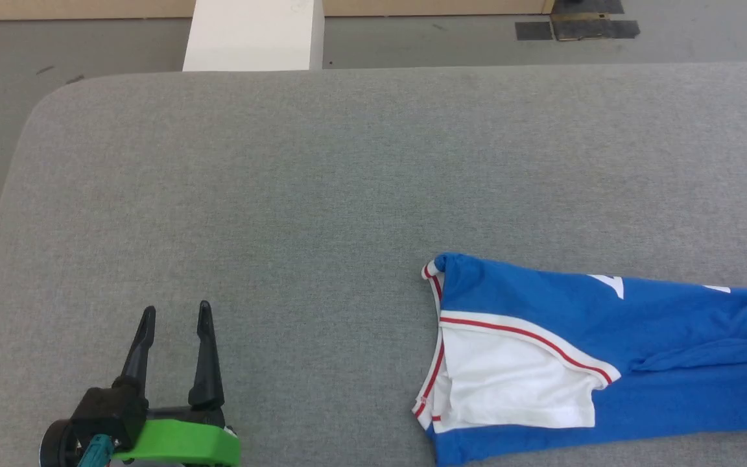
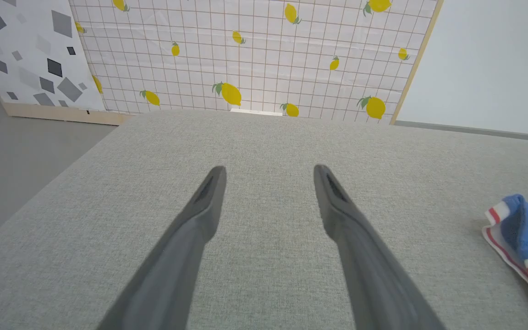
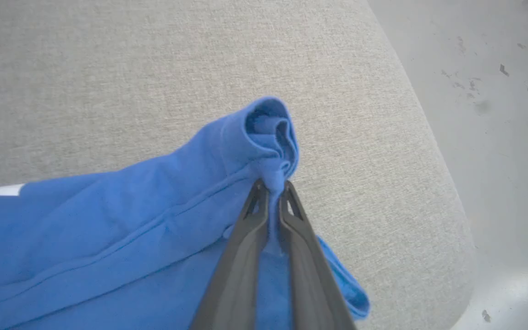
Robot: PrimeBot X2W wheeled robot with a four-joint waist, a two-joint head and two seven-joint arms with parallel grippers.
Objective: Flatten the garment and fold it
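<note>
The garment (image 1: pixel 542 305) lies at the lower right of the head view on the grey table (image 1: pixel 283 194), running off the right edge of the frame. Its blue body is bunched into long folds, and a white sleeve (image 1: pixel 509 383) with red-and-white trim is turned up on top near its left end. Bits of white print show on the blue toward the upper right of the cloth. The left gripper (image 1: pixel 176 307) sits at the lower left of that view, fingers apart and holding nothing, well apart from the garment. In the left wrist view its gripper (image 2: pixel 269 168) is spread wide over bare table, and the garment (image 2: pixel 525 224) shows at the right edge with its striped trim. Behind the table stands a lemon-print screen (image 2: pixel 245 55). In the right wrist view the right gripper (image 3: pixel 273 184) is clamped on a rolled fold of the blue garment (image 3: pixel 108 220) in mid-frame. The cloth trails toward the lower left, near the table's rounded corner, with floor (image 3: pixel 497 114) at the right.
</note>
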